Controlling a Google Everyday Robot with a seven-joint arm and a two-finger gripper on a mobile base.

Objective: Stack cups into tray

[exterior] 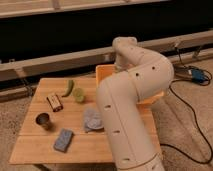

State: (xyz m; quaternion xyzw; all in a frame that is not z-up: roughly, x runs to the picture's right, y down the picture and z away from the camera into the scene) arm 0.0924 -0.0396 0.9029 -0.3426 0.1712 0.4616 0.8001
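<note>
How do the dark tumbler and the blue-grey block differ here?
The tumbler is round and upright; the block is flat, rectangular, lying down. The tumbler is dark metallic grey; the block is paler blue-grey. The block lies nearer the table's front edge than the tumbler. Both rest on the table, outside the tray. The gripper is hidden behind the arm, at the tray.

A light wooden bench (35,145) stands on speckled grey-brown carpet (12,107). On its far side, a long pale rail (50,61) runs across a dark wall (75,32). A small blue box (199,76) lies on the floor, far right.
</note>
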